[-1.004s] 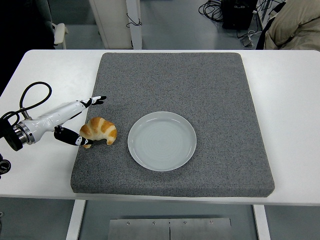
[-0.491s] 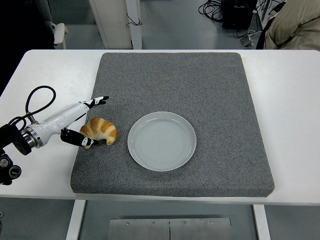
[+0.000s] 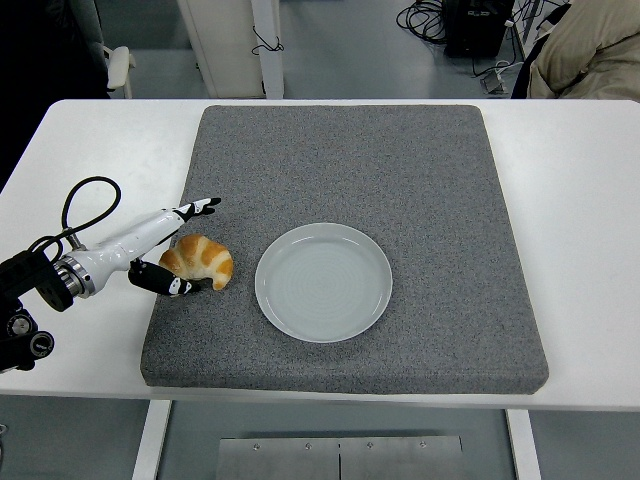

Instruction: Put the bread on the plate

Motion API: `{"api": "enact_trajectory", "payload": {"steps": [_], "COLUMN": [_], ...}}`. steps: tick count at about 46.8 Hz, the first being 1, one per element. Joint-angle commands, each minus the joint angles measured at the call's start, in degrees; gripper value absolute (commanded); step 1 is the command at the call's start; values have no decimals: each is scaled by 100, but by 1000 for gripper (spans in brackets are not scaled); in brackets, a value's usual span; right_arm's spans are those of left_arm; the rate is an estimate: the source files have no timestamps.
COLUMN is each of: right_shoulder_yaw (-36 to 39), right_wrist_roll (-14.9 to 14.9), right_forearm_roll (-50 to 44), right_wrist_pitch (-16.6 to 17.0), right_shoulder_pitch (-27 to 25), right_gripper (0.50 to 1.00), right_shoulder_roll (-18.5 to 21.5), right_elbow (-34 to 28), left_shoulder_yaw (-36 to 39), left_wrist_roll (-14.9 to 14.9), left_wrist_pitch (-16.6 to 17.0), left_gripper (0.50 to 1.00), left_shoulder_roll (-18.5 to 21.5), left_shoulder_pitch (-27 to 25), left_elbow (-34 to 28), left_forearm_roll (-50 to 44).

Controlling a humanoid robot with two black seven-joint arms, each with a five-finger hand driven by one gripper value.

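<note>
A golden croissant [image 3: 200, 260] lies on the grey mat [image 3: 350, 160], left of a round white plate [image 3: 324, 281]. The plate holds nothing. My left hand [image 3: 188, 247] reaches in from the left edge and brackets the croissant: one white finger [image 3: 195, 209] stretches out above it, and the thumb [image 3: 172, 285] lies under its near side. The fingers are spread, not closed on the bread. The right arm is out of view.
The mat covers most of the white table [image 3: 580, 200]. A black cable [image 3: 85, 205] loops above my left forearm. A person's beige sleeve [image 3: 590, 45] shows at the top right, beyond the table.
My left arm has slid slightly right and toward the near edge, bringing the thumb closer under the croissant. The croissant and plate have not moved.
</note>
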Motion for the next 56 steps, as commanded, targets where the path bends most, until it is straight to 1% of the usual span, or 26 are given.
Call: {"api": "enact_trajectory", "payload": {"steps": [1, 4, 8, 10, 12, 13, 18, 21, 25, 28, 38, 42, 51, 56], "right_shoulder_yaw": [0, 0, 0, 0, 0, 0, 0, 0, 0, 0, 0, 0, 0, 0], "right_wrist_roll": [-8, -8, 0, 0, 0, 0, 0, 0, 0, -8, 0, 0, 0, 0], "right_forearm_roll": [0, 0, 0, 0, 0, 0, 0, 0, 0, 0, 0, 0, 0, 0], "right_wrist_pitch": [0, 0, 0, 0, 0, 0, 0, 0, 0, 0, 0, 0, 0, 0], "right_shoulder_pitch": [0, 0, 0, 0, 0, 0, 0, 0, 0, 0, 0, 0, 0, 0], "right_gripper": [1000, 1000, 1000, 1000, 1000, 1000, 1000, 1000, 1000, 1000, 1000, 1000, 1000, 1000], "right_shoulder_roll": [0, 0, 0, 0, 0, 0, 0, 0, 0, 0, 0, 0, 0, 0], "right_elbow": [0, 0, 0, 0, 0, 0, 0, 0, 0, 0, 0, 0, 0, 0], "left_shoulder_yaw": [-6, -6, -6, -6, -6, -6, -6, -15, -24, -41, -366, -498, -1017, -1272], "left_wrist_roll": [-16, -42, -69, -69, -69, -69, -69, -77, -77, -77, -69, -60, -51, -60], "left_wrist_pitch": [-1, -1, -10, -10, -10, -10, -10, -19, -19, -19, -63, -220, -651, -959], "left_gripper": [868, 809, 709, 674, 625, 616, 593, 590, 558, 545, 536, 537, 537, 537], "left_shoulder_roll": [-13, -13, -13, -13, -13, -13, -13, -13, -13, -13, 13, 22, 92, 268], "left_shoulder_pitch": [-10, -10, -10, -10, -10, -19, -28, -37, -54, -72, -203, -379, -581, -748], "left_elbow": [4, 4, 4, 13, 13, 13, 4, 13, 4, 4, 31, 57, 57, 57], "left_forearm_roll": [1, 1, -8, -8, -8, -8, -17, -17, -26, -26, -26, -26, -17, -17]}}
